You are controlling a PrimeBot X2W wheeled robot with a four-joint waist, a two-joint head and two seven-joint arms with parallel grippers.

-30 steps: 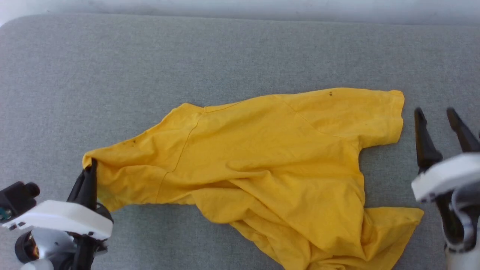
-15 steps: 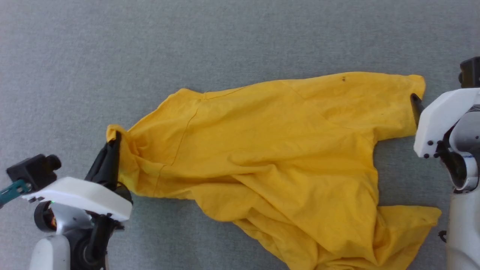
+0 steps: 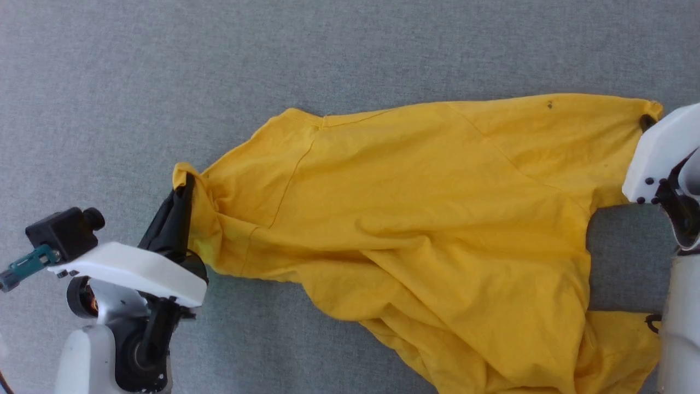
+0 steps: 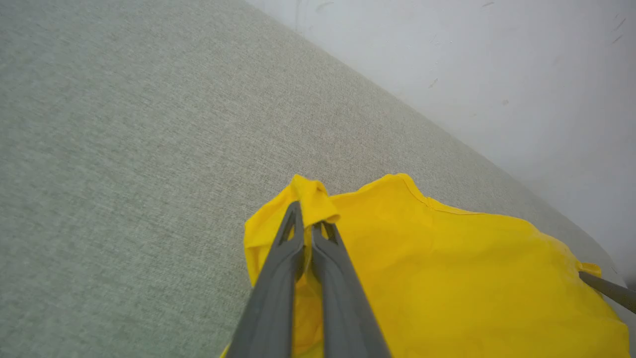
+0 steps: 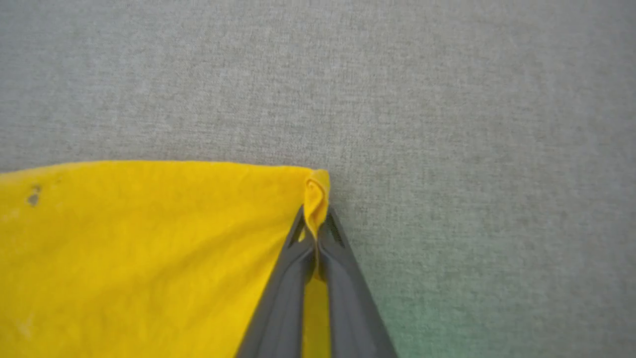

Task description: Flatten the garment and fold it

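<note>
Pinched shut on a shirt corner with the left gripper. Clamped likewise on the opposite sleeve edge with the right gripper. Stretched between both across grey fabric, rumpled nearer the right one.

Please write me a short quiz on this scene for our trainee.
1. True or false: the left gripper is shut on the shirt's edge.
2. The right gripper holds: A) a shirt corner; B) nothing; C) the shirt's middle.
3. Short answer: why is the shirt not ready to fold?

Key: 1 true. 2 A. 3 Its near part lies rumpled.
</note>
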